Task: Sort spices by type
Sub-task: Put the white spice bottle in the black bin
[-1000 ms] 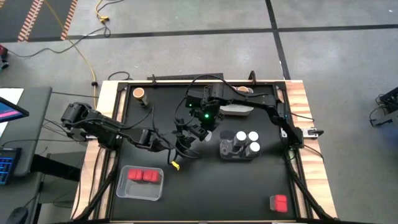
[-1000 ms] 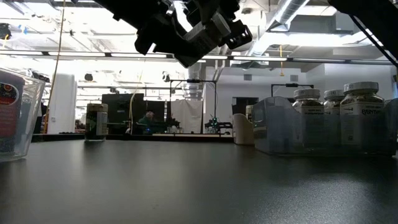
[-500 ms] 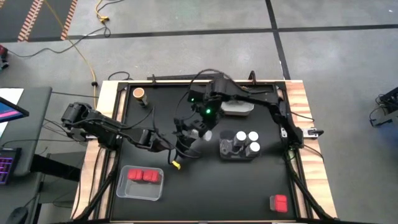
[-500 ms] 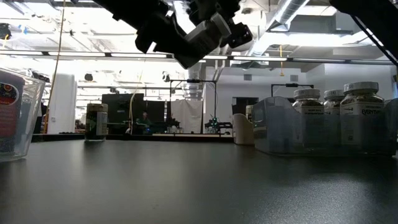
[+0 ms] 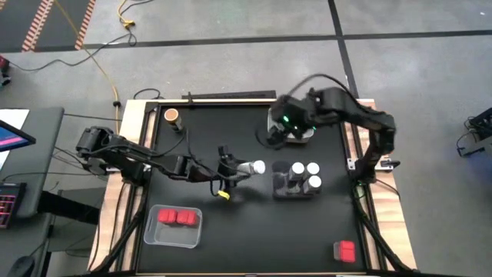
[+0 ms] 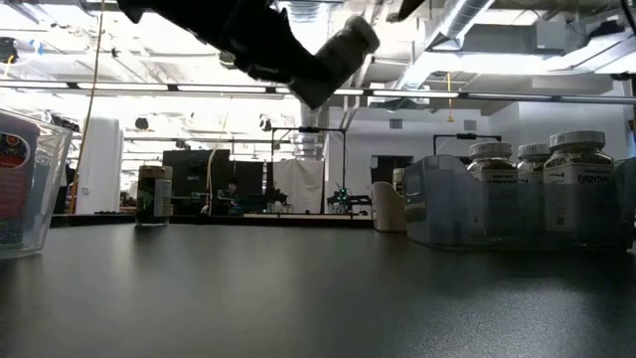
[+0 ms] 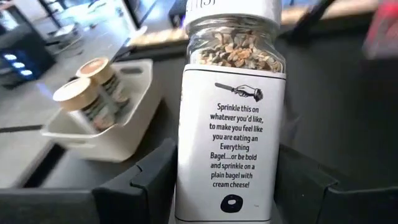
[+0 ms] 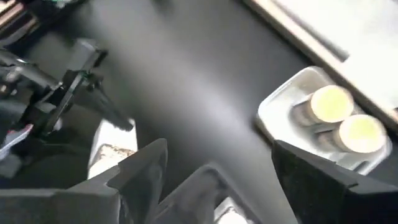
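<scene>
Glass jar (image 7: 231,118) with a white lid and paper label, seeds visible inside, sits clamped in the left gripper (image 5: 231,168) near table centre. Right gripper (image 5: 275,135), fingers spread and holding nothing, hovers at one o'clock over a white tray (image 8: 292,102) with two cork-topped jars (image 8: 344,121).

White-lidded jar (image 5: 251,167) tilted, apparently airborne.

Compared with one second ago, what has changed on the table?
The right gripper let go of the white-lidded jar and drew back toward the white tray. The left gripper alone now holds that jar. The clear tray and red boxes stayed put.
</scene>
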